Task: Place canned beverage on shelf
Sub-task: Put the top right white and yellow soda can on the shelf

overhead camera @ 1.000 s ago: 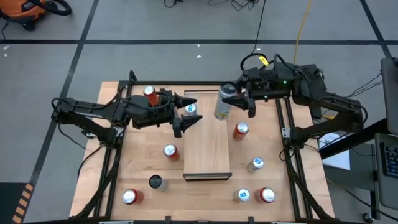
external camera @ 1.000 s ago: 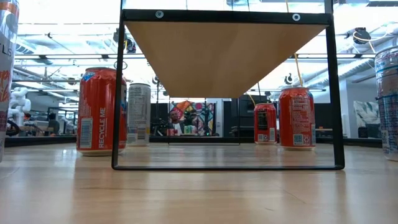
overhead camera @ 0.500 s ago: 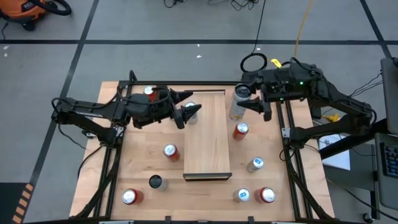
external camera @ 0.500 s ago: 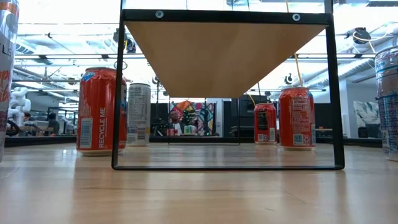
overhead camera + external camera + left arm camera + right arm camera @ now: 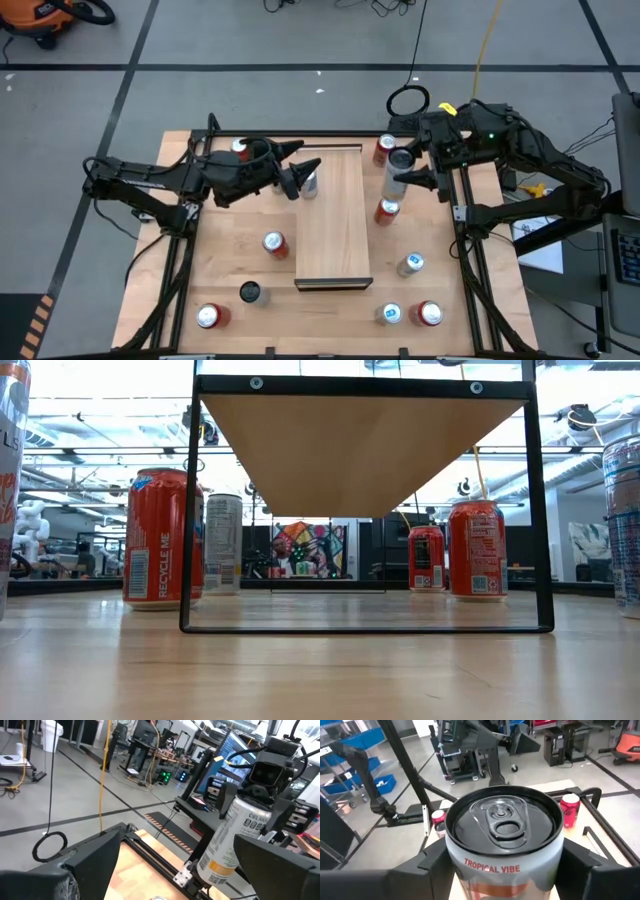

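Tall silver can (image 5: pixel 399 172) clamped in the right gripper (image 5: pixel 412 170), held beside the shelf (image 5: pixel 334 215), left gripper (image 5: pixel 300 172) spread wide, empty, by the shelf's opposite edge.

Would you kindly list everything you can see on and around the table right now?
shelf: one, pale wood, mid-table
red cans: six, standing around the shelf on the tabletop
white-and-blue cans: three, one at the shelf's left edge, two to the right
black can: one, front left
tall silver can: one, held off the shelf's right edge
cable loop: one, dark, floor behind the table
left gripper: open, fingers at the white-and-blue can by the shelf's left edge
right gripper: shut on the tall silver can
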